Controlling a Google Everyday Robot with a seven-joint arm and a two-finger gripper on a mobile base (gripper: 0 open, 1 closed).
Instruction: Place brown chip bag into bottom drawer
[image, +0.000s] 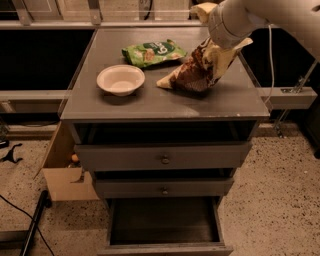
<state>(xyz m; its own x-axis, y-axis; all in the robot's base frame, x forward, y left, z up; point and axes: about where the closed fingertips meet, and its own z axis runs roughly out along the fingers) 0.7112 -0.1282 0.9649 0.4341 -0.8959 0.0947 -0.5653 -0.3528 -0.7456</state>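
The brown chip bag (192, 75) lies on the grey cabinet top (150, 102) at the right, its cream left end on the surface and its right end tilted up under my arm. My gripper (216, 49) is down at the bag's raised right end, mostly hidden behind the white wrist (232, 20). The bottom drawer (165, 222) is pulled out below, a dark box with nothing showing inside it.
A white bowl (120, 79) sits at the left of the top and a green snack bag (152, 52) behind it. Two knobbed drawers (162, 159) stand slightly out. A cardboard box (62, 172) is on the floor at the left, and a black cable (30, 227) runs beside it.
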